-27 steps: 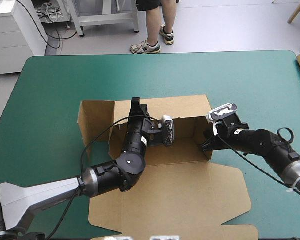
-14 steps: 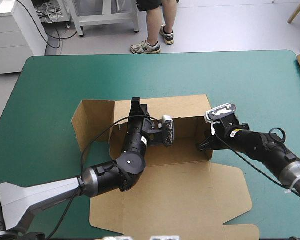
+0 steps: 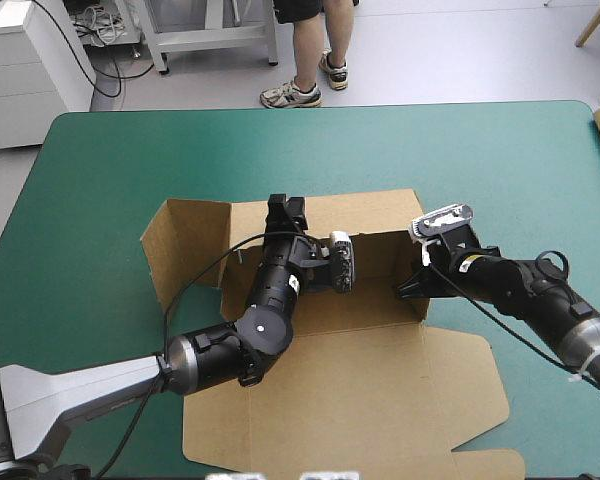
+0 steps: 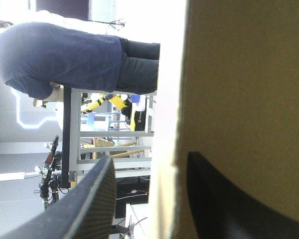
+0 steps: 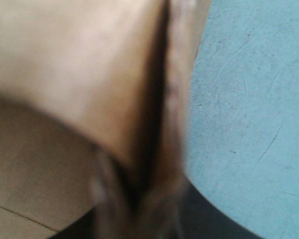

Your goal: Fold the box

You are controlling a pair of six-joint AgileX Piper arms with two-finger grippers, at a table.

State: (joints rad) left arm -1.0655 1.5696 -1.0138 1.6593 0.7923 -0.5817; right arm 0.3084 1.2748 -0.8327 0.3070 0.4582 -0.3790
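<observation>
The box (image 3: 380, 400) lies with teal-green cover (image 3: 110, 170) all round it, its far wall (image 3: 370, 215) up. Our left gripper (image 4: 149, 157) has its fingers apart, one on each side of that wall. Our right gripper (image 3: 410, 285), at the box's right side, grips the cardboard. With nothing pinching it, the far wall could flop down.

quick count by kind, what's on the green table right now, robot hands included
box: 1
robot hands: 2, the left hand and the right hand
total: 3
</observation>
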